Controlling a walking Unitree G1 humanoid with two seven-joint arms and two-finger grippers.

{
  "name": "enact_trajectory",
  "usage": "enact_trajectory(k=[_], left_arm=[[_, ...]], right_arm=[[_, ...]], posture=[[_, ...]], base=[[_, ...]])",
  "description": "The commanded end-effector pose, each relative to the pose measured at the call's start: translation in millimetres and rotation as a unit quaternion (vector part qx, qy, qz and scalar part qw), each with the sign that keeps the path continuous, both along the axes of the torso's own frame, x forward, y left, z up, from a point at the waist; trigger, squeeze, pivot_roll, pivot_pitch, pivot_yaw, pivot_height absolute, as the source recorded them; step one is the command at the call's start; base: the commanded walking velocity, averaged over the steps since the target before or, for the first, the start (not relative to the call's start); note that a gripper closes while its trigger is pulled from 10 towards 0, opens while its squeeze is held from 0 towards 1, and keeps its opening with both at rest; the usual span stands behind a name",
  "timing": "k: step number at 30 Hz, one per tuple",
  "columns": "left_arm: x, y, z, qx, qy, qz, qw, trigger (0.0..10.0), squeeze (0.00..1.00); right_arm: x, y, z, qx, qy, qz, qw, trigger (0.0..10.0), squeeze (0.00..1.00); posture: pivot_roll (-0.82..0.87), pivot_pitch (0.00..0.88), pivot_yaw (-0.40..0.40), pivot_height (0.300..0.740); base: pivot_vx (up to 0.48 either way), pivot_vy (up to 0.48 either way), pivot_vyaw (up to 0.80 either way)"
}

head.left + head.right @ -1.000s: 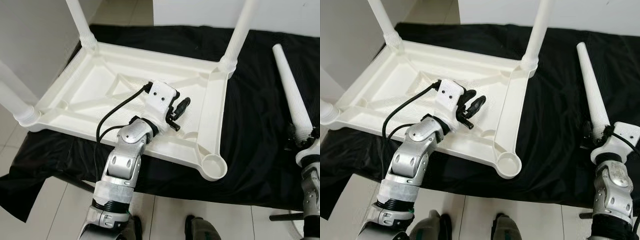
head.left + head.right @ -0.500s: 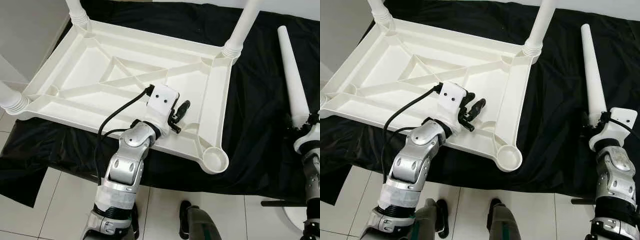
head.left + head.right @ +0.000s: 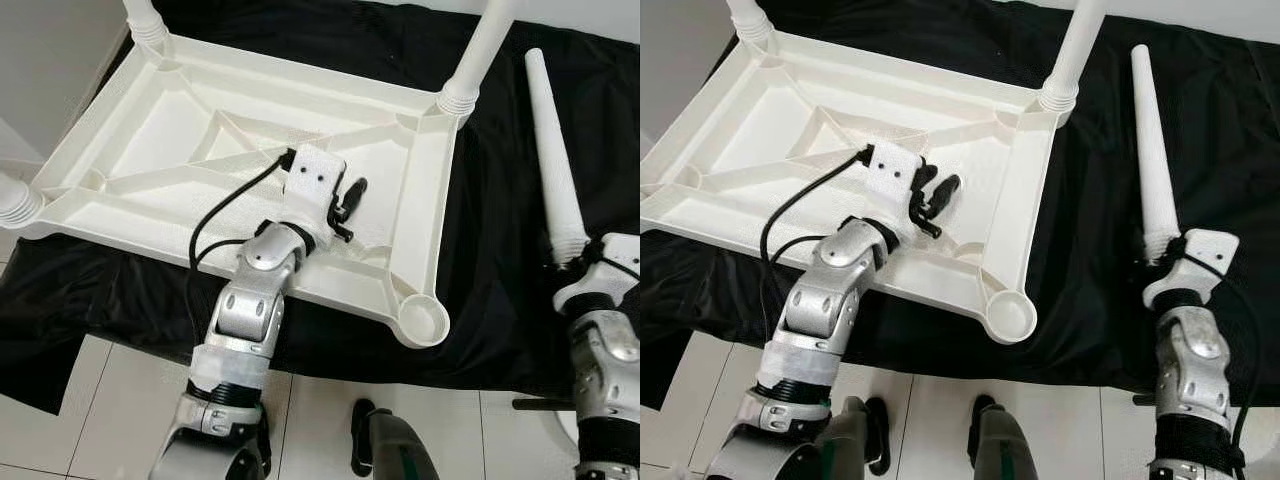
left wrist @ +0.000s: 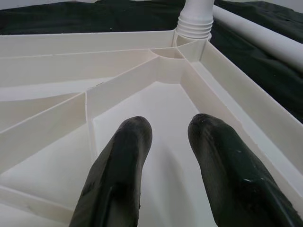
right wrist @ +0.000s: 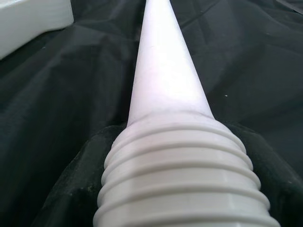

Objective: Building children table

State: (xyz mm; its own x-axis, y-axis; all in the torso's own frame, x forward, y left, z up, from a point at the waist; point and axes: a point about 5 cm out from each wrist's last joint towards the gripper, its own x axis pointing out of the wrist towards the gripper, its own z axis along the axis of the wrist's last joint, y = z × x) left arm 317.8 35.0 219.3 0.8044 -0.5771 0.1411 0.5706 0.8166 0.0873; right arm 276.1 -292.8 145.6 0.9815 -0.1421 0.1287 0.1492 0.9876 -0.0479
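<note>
Upturned table top (image 3: 190,150) on black cloth (image 3: 500,250), three legs fitted. Right gripper (image 3: 1162,252) clamps loose leg (image 3: 1150,160) at threaded end, beyond table's right edge. Left gripper (image 3: 342,208) empty, fingers parted (over near-right ribs). Next: carry leg to empty near-right corner socket (image 3: 424,319), seat thread squarely.

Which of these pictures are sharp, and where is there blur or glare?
Left eye view: sharp and evenly lit; the upturned white plastic table top looks bright against the black cloth. Left wrist view: ribs sharp, the left claw soft because it is close. Right wrist view: the threaded end of the white tapered plastic leg fairly clear, its far end blurred.
</note>
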Motion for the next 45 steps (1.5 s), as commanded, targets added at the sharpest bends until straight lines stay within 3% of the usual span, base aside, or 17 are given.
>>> enact_trajectory(k=[1,9,14,17,26,29,41,45], left_arm=[[1.6,-12.9,10.2,-0.023,-0.008,0.004,1.0,10.0,0.0],[5.4,-18.6,7.9,-0.015,-0.012,-0.053,0.998,10.0,0.0],[16.5,-16.8,9.8,-0.02,-0.001,-0.048,0.999,10.0,0.0],[19.2,-15.7,10.1,-0.024,0.002,-0.043,0.999,10.0,0.0],[28.9,-12.7,9.0,-0.025,-0.001,-0.019,1.0,10.0,0.0],[39.7,-12.9,7.9,-0.015,-0.006,0.01,1.0,10.0,0.0],[46.2,-15.3,2.2,-0.003,0.008,0.006,1.0,10.0,0.0],[46.7,-12.5,1.8,-0.02,0.008,-0.001,1.0,10.0,0.0]], right_arm=[[-7.7,3.6,-24.3,0.02,0.039,-0.011,0.999,10.0,0.0],[-8.4,7.6,-10.2,0.015,-0.021,-0.064,0.998,10.0,0.0],[-10.7,5.8,-1.9,-0.052,-0.044,-0.128,0.989,10.0,0.0],[-11.4,5.4,-1.3,-0.06,-0.047,-0.137,0.988,10.0,0.0],[-13.1,7.9,-0.9,-0.041,-0.063,-0.15,0.986,10.0,0.0],[-11.4,8.9,0.6,-0.004,-0.083,-0.16,0.984,10.0,0.0],[-14.4,7.9,3.4,-0.014,-0.092,-0.172,0.981,10.0,0.0],[-14.4,15.2,9.9,-0.023,-0.109,-0.151,0.982,10.0,0.0]], posture=[[0.05,0.161,0.006,0.74],[0.02,0.096,0.017,0.74],[0.01,0.041,0.029,0.74],[0.0,0.029,0.032,0.74],[-0.02,0.0,0.041,0.74],[-0.03,0.0,0.054,0.74],[-0.05,0.0,0.057,0.74],[-0.04,0.0,0.049,0.74]], base=[[0.0,0.0,0.0],[0.0,0.0,0.0],[0.0,0.0,0.0],[0.0,0.0,0.0],[0.0,0.0,0.0],[0.0,0.0,0.0],[0.0,0.0,0.0],[0.0,0.0,0.0]])
